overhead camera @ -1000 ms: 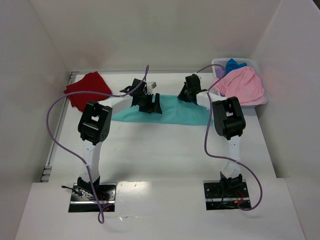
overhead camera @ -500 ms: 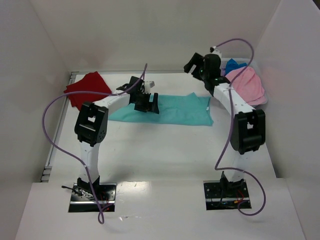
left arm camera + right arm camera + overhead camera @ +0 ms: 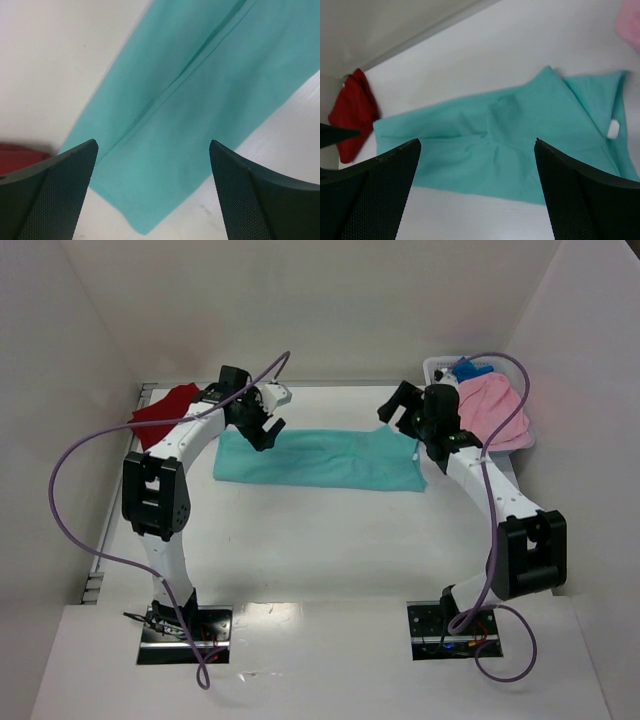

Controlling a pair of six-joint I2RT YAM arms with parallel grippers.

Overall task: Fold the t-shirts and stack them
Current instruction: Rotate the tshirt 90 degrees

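Both arms had lifted away and apart. Left end effector [image 3: 262, 426] and right end effector [image 3: 396, 405] stood open and empty above the teal fabric t-shirt [image 3: 320, 458], a long folded strip across the far counter [image 3: 320, 540]. Next move, judged: grip one end, fold crosswise.

The white table [image 3: 330, 540] carries three things. A teal t-shirt [image 3: 320, 458] lies flat on it as a long folded band, running from beneath the left gripper [image 3: 262, 428] to just below the right gripper [image 3: 397, 405] (a small white tag [image 3: 613, 129] shows at that end). A dark red t-shirt [image 3: 160, 412] lies folded on the outer side of the left gripper, near the teal band's end. A white basket [image 3: 440, 365] sits beyond the right gripper, on its outer side.
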